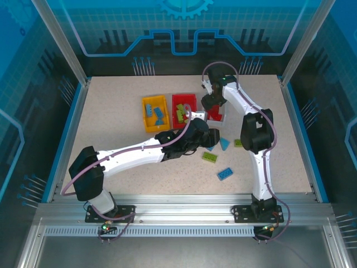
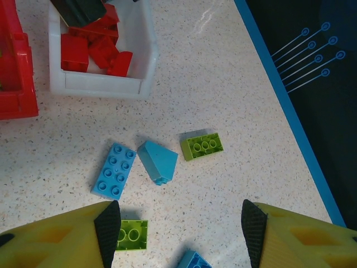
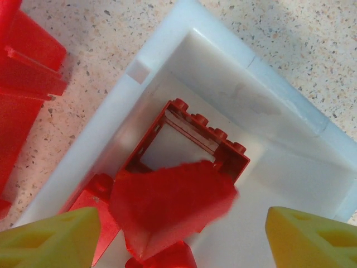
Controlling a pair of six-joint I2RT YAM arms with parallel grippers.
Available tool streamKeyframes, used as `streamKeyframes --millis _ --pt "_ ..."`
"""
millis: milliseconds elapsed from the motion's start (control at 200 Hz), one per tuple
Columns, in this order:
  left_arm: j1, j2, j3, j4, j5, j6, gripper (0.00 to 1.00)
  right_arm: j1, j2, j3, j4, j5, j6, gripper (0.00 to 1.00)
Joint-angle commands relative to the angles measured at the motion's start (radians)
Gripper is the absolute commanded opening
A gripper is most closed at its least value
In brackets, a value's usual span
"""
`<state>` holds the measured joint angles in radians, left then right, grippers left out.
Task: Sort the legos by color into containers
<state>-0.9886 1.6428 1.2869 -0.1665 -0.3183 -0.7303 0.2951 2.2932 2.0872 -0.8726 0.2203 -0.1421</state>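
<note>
Right hand spread wide above white bin, blurred red brick loose in its gap, left hand wide, empty

Matt, speckled, stone-look table top, faintly grainy; smooth white plastic bin, satin with a soft sheen; hard glossy plastic for the red bricks inside, likewise the blue brick and lime brick; on the left gripper, yellow plastic fingers with faint layered ridges, tipped by matt black pads, perhaps rubber; brushed aluminium frame rails.
</note>
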Motion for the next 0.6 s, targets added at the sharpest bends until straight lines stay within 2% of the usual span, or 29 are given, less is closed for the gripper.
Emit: streamKeyframes --millis 0,150,325,435,590 --pt "-0.006 0.006 0.025 0.016 -0.027 0.015 0.63 -0.010 -0.039 0.021 -0.004 0.005 0.021 0.81" --pt "-0.008 0.011 0.028 0.007 -0.025 0.019 0.63 -0.006 -0.134 -0.021 0.023 0.001 0.039 0.77" --pt "-0.009 0.059 0.075 -0.019 0.015 0.055 0.64 -0.002 -0.328 -0.118 0.096 -0.013 0.099 0.74" --pt "-0.008 0.120 0.136 -0.052 0.048 0.115 0.64 -0.005 -0.475 -0.226 0.147 -0.006 0.165 0.73" --pt "-0.005 0.209 0.232 -0.117 0.090 0.186 0.64 -0.035 -0.707 -0.452 0.191 -0.020 0.338 0.73"
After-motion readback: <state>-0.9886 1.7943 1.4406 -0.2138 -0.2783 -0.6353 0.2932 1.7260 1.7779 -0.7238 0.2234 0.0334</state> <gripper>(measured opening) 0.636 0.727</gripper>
